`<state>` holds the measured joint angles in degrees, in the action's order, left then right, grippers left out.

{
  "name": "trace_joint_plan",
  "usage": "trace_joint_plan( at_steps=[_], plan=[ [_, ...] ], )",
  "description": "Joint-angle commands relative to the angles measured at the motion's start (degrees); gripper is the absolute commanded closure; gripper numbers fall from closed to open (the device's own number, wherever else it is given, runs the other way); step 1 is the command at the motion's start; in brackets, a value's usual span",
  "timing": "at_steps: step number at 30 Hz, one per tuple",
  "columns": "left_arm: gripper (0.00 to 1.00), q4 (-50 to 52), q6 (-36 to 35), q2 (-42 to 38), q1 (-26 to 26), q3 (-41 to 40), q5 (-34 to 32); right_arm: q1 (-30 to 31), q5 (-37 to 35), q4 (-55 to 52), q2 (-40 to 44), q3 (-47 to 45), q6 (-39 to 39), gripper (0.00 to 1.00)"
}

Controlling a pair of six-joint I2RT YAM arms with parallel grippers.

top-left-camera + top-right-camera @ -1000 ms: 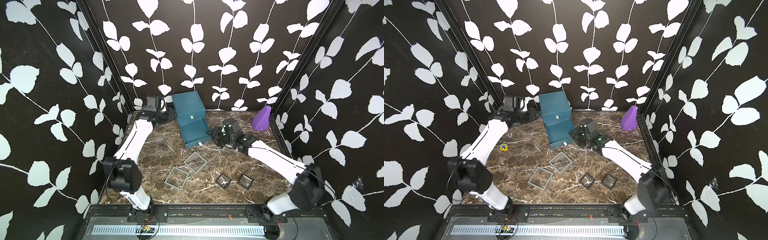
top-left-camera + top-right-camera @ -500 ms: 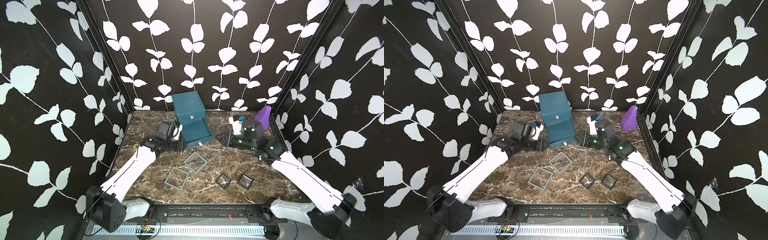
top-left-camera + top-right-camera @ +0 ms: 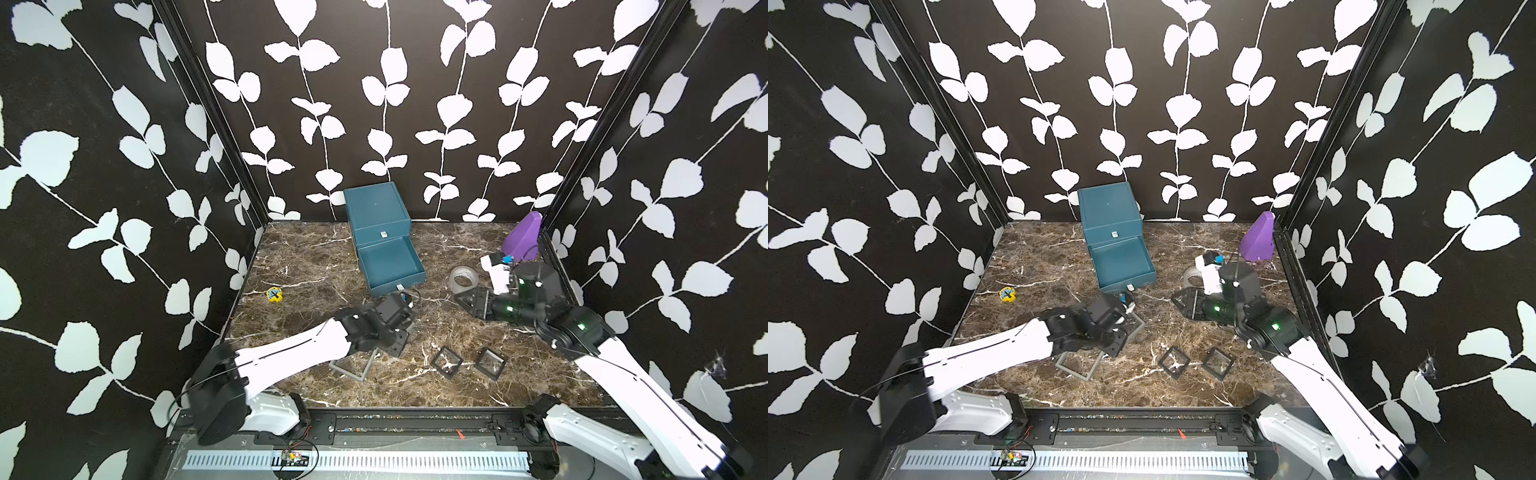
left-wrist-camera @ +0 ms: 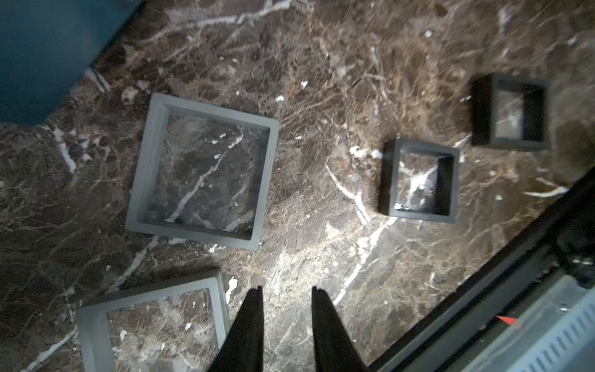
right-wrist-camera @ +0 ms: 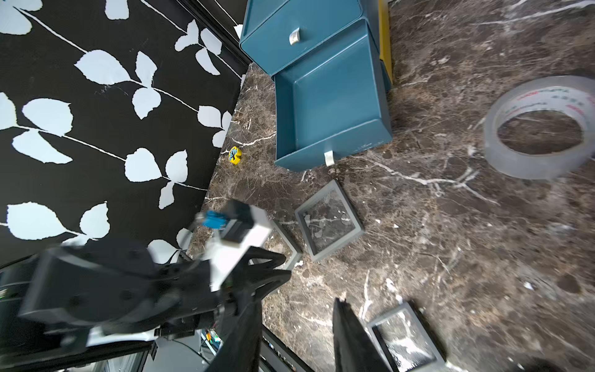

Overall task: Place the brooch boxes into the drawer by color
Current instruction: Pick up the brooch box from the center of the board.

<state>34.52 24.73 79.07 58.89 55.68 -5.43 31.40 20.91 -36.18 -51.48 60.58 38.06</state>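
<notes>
The teal drawer chest (image 3: 376, 210) (image 3: 1108, 208) stands at the back with one drawer (image 3: 390, 266) (image 5: 325, 106) pulled out and empty. A yellow edge (image 5: 384, 38) shows at the chest's side. Two grey brooch boxes (image 4: 146, 167) (image 4: 93, 322) lie on the marble; my left arm covers part of them in both top views (image 3: 353, 370) (image 3: 1077, 368). Two black brooch boxes (image 3: 446, 362) (image 3: 490, 364) (image 3: 1174, 362) (image 3: 1218, 364) lie to their right. My left gripper (image 4: 287, 290) (image 3: 395, 340) hangs open and empty beside a grey box. My right gripper (image 3: 461, 297) (image 5: 296, 301) is open and empty, right of the drawer.
A clear tape roll (image 3: 464, 278) (image 5: 541, 128) lies behind the right gripper. A purple wedge (image 3: 521, 239) stands in the back right corner. A small yellow and blue piece (image 3: 274, 294) sits near the left wall. The black front rail (image 4: 483, 290) borders the marble.
My left arm has swung from the chest's back left side forward over the grey boxes, its jaws narrowing. My right gripper has pulled back rightward from the drawer front.
</notes>
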Motion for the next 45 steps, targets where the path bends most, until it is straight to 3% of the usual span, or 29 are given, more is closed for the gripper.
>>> trace_joint_plan(
  at_steps=[1, 7, 16, 27, 45],
  plan=[
    [0.74, 0.26, 0.62, 2.86, 1.5, 1.81, -4.04, -1.06, 1.76, -3.8, 3.21, -0.34, -1.85, 0.62],
    [0.66, 1.44, -2.48, 8.46, 2.02, 3.62, -4.63, -1.84, 1.84, -6.67, 6.54, -0.3, -2.03, 0.62],
    [0.65, 3.09, -4.29, 16.02, 2.02, 7.17, -4.93, -2.72, 2.93, -7.35, 6.77, 0.07, -2.37, 0.62],
    [0.59, 4.62, -5.9, 18.72, 2.01, 9.71, -8.45, -3.23, 3.79, -6.79, 5.39, 0.07, -2.12, 0.62],
    [0.69, 4.22, -8.92, 24.89, -0.36, 13.28, -5.27, -4.06, 4.45, -6.18, 5.26, -0.37, -1.33, 0.62]
  ],
)
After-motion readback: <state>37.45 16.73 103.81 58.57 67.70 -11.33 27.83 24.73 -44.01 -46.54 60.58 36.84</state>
